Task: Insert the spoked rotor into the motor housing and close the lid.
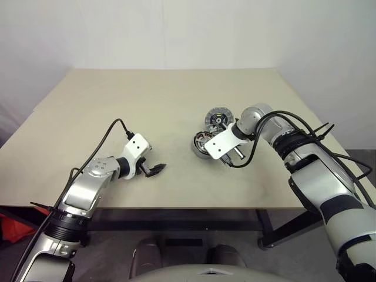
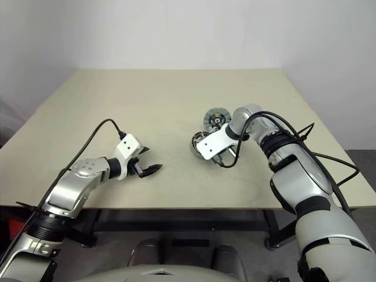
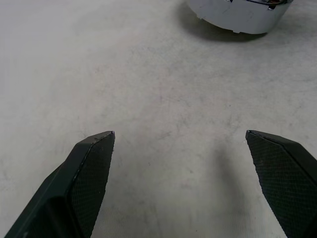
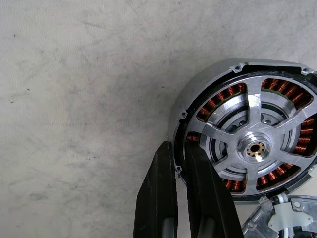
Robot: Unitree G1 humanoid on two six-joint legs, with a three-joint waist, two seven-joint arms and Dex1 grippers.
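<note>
Nearest the camera, the left end effector (image 1: 154, 170) hovers over the desk (image 1: 117, 111) with its fingers spread wide and empty, well apart from the parts. Right of centre, the motor housing (image 4: 198, 96) lies flat, open face up, with the spoked rotor (image 4: 252, 148) seated inside it. The right end effector (image 4: 179, 163) points steeply down, its fingers nearly together, pinching the housing's rim. Just behind lies the lid (image 1: 218, 119), flat.

Pale beige table (image 1: 176, 106), plain white wall (image 1: 176, 29) behind, perhaps fabric
</note>
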